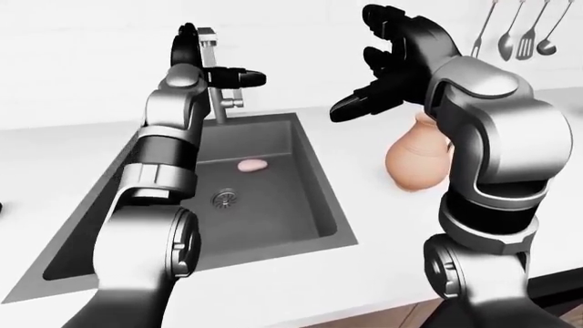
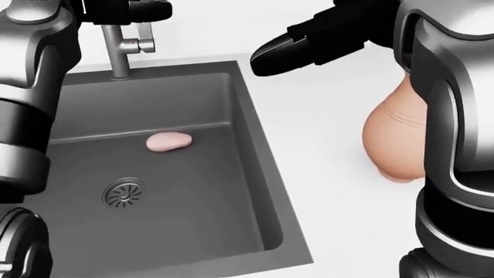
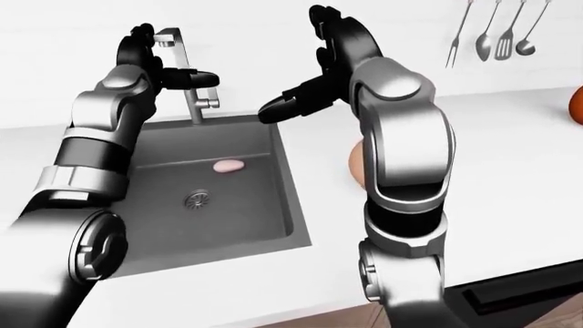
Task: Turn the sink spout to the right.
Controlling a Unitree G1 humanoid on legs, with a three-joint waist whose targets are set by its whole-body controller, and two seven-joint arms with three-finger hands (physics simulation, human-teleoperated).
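The sink faucet point(image 1: 219, 102) stands at the top edge of the dark sink point(image 1: 301, 171), its spout point(image 3: 169, 34) rising and bending near the top of the eye views. My left hand point(image 1: 217, 60) is up at the spout, one black finger point(image 1: 241, 76) reaching straight past the pipe to the right and the others standing above it; the fingers are spread, not curled round it. My right hand point(image 1: 364, 65) is raised and open over the counter just right of the sink, holding nothing.
A small pink object point(image 1: 252, 165) lies in the basin above the drain point(image 1: 225, 198). A clay jug point(image 1: 415, 160) stands on the white counter behind my right arm. Utensils point(image 1: 521, 31) hang on the wall at top right. An orange object point(image 3: 577, 102) sits at far right.
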